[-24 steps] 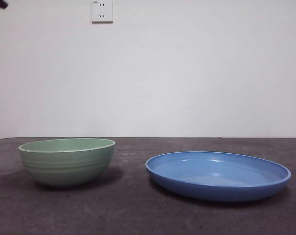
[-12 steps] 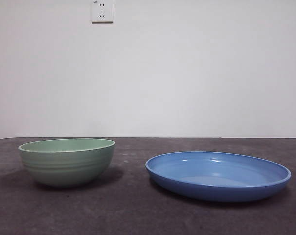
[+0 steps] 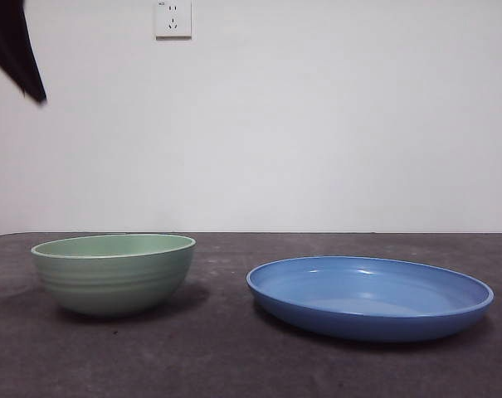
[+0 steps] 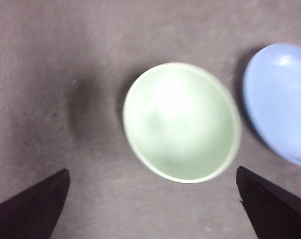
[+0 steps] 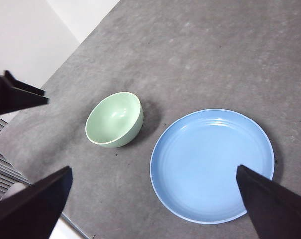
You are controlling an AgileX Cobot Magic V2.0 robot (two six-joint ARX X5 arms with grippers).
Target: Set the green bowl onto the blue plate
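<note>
Left gripper (image 4: pixel 152 209) is yours to watch: jaws spread wide, nothing between them, hanging above the green bowl (image 4: pixel 181 122) with the bowl centred in the gap in the left wrist view. In the front view it shows only as a dark tip (image 3: pixel 14 46) at the top left corner, well above the bowl (image 3: pixel 114 272). In the right wrist view you see that same gripper (image 5: pixel 16 94) as a dark shape beyond the bowl (image 5: pixel 114 119), near the table's edge.

Green bowl sits upright on the dark grey table (image 3: pixel 217 356), empty, rim up, faint ridges on its outside. It is not on the plate.

Blue plate (image 3: pixel 370 297) lies flat on the table just beside the bowl, apart from it, a strip of bare table between them. Plate is empty too, glossy, wider than the bowl. In the left wrist view only part of the plate (image 4: pixel 279 102) shows at the picture's edge; the right wrist view shows the whole plate (image 5: pixel 212 164).

Right gripper (image 5: pixel 155 209) is also wide open and holds nothing, high over the table, with both the plate and the bowl in sight below it.

Behind the table you have a plain white wall (image 3: pixel 317 124) with a white power socket (image 3: pixel 173 18) high up.
</note>
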